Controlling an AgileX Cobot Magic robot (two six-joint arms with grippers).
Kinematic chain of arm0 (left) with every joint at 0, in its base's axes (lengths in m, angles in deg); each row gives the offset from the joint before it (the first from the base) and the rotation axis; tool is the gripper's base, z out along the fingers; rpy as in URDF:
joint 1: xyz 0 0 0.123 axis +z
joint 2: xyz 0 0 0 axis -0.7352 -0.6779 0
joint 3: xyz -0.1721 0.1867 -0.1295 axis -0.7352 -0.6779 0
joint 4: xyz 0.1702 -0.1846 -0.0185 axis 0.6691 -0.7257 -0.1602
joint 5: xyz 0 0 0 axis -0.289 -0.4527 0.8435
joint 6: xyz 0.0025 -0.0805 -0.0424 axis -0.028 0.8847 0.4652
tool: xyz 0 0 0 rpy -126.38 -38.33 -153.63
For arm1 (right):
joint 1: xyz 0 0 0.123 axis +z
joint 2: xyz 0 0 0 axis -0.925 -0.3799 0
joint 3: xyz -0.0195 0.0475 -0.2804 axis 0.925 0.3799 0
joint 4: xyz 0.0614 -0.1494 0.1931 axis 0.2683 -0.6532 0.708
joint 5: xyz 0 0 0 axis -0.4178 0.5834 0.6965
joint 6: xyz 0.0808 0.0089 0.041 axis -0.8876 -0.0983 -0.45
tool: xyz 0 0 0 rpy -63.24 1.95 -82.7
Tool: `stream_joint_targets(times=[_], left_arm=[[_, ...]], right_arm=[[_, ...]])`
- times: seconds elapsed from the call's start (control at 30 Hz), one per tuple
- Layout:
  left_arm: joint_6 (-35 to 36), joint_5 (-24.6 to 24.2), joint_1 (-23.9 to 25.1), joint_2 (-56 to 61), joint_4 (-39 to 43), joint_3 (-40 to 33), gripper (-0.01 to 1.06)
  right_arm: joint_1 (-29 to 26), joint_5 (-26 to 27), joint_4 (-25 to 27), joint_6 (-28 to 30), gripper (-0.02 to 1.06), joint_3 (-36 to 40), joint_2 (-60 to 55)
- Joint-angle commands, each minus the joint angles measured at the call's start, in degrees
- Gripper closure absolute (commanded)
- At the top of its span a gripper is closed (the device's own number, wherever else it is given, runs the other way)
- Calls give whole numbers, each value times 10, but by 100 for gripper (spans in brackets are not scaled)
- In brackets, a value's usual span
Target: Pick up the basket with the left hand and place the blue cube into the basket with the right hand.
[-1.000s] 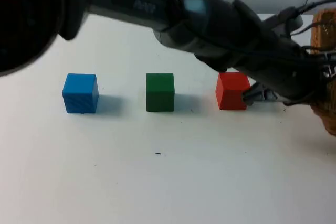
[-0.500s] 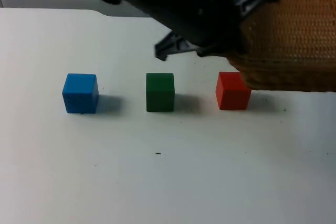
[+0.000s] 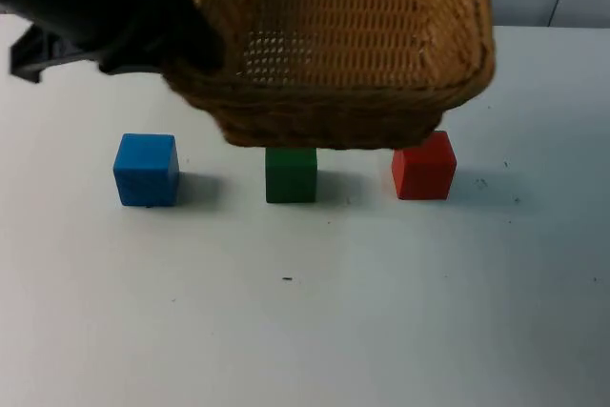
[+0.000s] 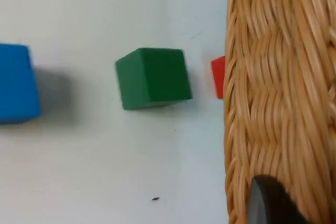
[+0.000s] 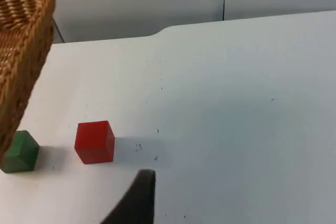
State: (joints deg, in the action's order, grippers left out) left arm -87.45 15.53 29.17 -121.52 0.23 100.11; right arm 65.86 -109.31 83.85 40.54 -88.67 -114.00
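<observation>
1 overhead, 2 wrist views; shared cubes

Lighting is looking bright and even, the white counter (image 3: 381, 331) is glowing a bit pale with no harsh glare. The blue cube (image 3: 146, 170), green cube (image 3: 291, 173) and red cube (image 3: 423, 166) are each throwing a soft shadow off to the picture's right in the top view, so light is coming from the left there. The basket (image 3: 343, 45) and the black left arm (image 3: 86, 7) are sitting close to the lens and looking soft.
</observation>
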Motion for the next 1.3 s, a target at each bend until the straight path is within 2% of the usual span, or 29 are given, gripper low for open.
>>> stream_joint_targets(times=[0.0, 0.03, 0.13, 0.17, 0.23, 0.3, 0.33, 0.47, 0.53, 0.67, 0.77, 0.93, 1.03, 1.17, 1.2, 1.27], left_arm=[[-27, -24, 46, 52, -4, -41, 105], [-27, -24, 46, 52, -4, -41, 105], [-47, -85, 126, 106, 16, -79, 105], [-47, -85, 126, 106, 16, -79, 105], [-48, -119, 169, 132, 47, -93, 105], [-48, -135, 215, 156, 68, -113, 105], [-48, -135, 215, 156, 68, -113, 105], [-73, -173, 313, 198, 97, -150, 105], [-74, -176, 323, 203, 99, -154, 105], [-111, -213, 354, 207, 98, -155, 105], [-139, -241, 394, 207, 98, -155, 105], [-150, -247, 453, 207, 98, -155, 105], [-159, -245, 472, 207, 98, -155, 105], [-178, -245, 501, 207, 102, -155, 105], [-178, -245, 501, 207, 102, -155, 105], [-183, -243, 506, 207, 110, -155, 105]], right_arm=[[-4, 7, 0, 4, 0, -4, -1], [-4, 7, 0, 4, 0, -4, -1], [-4, 7, 0, 4, 0, -4, -1], [-4, 7, 0, 4, 0, -4, -1], [-4, 7, 0, 4, 0, -4, -1], [-4, 5, 0, 4, 0, -4, -1], [-4, 5, 0, 4, 0, -4, -1], [-4, 1, 0, 4, 0, -4, -1], [-4, 1, 0, 4, 0, -4, -1], [-4, -2, 5, 4, 0, -4, -1], [-4, -2, 15, 11, 0, -4, -1], [-4, 1, 17, 19, 0, -4, -1], [-4, 18, 35, 38, 0, -4, -1], [-4, 49, 109, 109, 0, -4, -26], [-4, 49, 109, 109, 0, -4, -26], [-4, 54, 158, 157, 0, -4, -54]])
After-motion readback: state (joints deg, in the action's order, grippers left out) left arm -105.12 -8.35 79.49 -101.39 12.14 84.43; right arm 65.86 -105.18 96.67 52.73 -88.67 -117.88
